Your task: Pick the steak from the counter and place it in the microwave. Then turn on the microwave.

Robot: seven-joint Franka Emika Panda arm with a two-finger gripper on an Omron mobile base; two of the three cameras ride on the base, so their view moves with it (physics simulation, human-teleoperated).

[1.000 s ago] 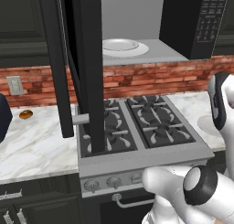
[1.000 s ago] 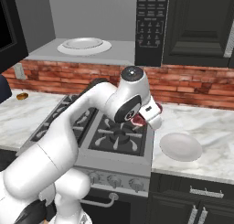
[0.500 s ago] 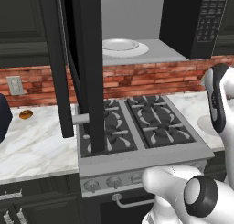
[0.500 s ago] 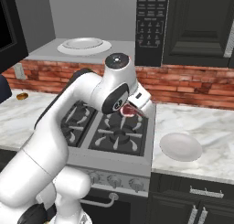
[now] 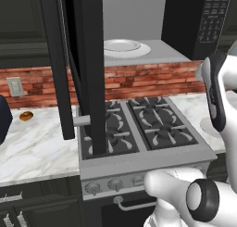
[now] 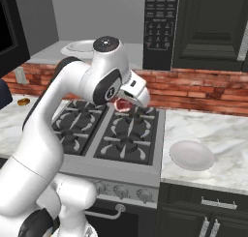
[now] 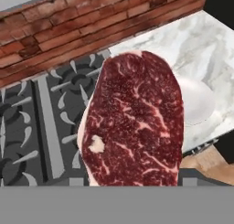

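Steak [image 7: 135, 122] gripped between wide-apart gripper [image 6: 127, 101] fingers, held high over stove [image 6: 114, 134] to clear the grates en route to microwave [image 5: 134, 50], door swung open, plate [image 5: 122, 46] waiting inside.

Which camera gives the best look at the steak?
The hand view: the steak appears close up, marbling clear, above the stove. The right base view shows a small red sliver at the arm's tip.

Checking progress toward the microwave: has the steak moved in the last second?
Yes. In the right base view the steak, held in the hand, moved left across the stovetop, away from the white plate.
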